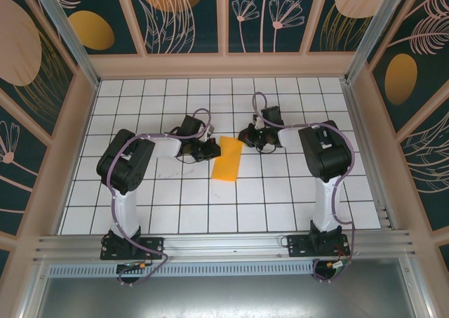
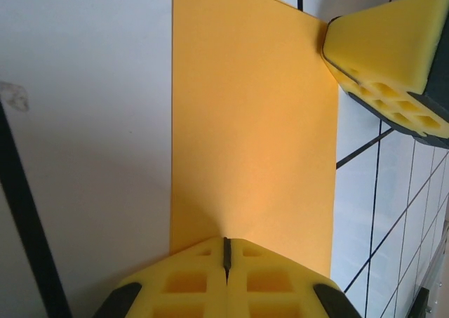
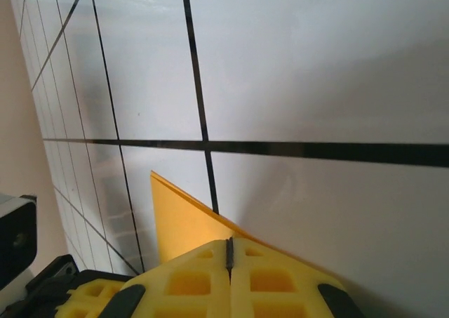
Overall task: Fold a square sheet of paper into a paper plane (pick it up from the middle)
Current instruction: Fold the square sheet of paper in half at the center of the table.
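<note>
My left gripper (image 2: 226, 256) is pinched shut at the 9 o'clock edge of the orange sheet of paper (image 1: 228, 160), which lies in the middle of the table (image 1: 280, 191). My right gripper (image 3: 229, 251) is shut at its 1 o'clock corner. My pads (image 2: 189, 283) hide whether either one really grips it.

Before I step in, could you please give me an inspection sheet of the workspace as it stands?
Surface: white table with a black grid, flat.
Job's things: square sheet of paper, orange-yellow, mid-table between the arms, showing as a rectangle, apparently folded in half; no plane shape yet.
Clutter: nothing seen.
Grippers: left hand shut, tips at one edge of the sheet, grip unclear; right hand shut on a raised corner of the sheet.
Cables: purple cables run along both arms, off the paper.
Surroundings: wall panels printed with leaves and ovals; metal rail at the arm bases.
</note>
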Tool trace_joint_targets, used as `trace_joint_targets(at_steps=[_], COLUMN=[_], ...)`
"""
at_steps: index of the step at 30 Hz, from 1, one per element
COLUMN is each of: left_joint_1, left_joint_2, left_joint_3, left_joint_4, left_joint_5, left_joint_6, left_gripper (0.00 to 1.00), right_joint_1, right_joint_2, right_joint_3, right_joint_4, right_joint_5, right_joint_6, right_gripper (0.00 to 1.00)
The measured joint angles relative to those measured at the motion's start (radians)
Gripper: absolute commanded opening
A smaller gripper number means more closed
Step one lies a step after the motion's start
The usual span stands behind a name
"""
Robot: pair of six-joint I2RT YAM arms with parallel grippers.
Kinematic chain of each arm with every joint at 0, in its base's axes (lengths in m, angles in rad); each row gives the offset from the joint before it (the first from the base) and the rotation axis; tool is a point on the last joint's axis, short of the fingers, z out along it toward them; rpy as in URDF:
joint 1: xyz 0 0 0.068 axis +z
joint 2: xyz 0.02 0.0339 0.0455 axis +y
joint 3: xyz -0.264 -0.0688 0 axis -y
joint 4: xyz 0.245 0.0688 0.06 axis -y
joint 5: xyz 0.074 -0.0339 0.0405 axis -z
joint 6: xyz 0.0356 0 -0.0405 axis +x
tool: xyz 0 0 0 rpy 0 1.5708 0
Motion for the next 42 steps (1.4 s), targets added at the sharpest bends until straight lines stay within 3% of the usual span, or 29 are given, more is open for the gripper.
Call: trace_joint_targets(at_steps=[13,31,42], left_joint_1=[0.0,0.0,0.0], left_joint_2=[0.0,0.0,0.0], left_joint_3=[0.0,0.0,0.0], left_joint_4=[0.0,0.0,0.0], left_joint_5=[-0.001,-0.002,-0.002], left_joint_6=[0.0,0.003,0.003], left_gripper=[0.0,0.0,0.0], right_joint_1=[-0.016,-0.02,0.006], right_joint_2=[0.0,0.035,-0.025], right_joint_3=[0.104,0.103,0.103], right_joint_4=[-0.086,-0.126,-0.161], right_joint_5=[0.005,0.031,0.038], right_joint_6=[-0.016,-0.005,-0.014], right_gripper=[0.0,0.0,0.0])
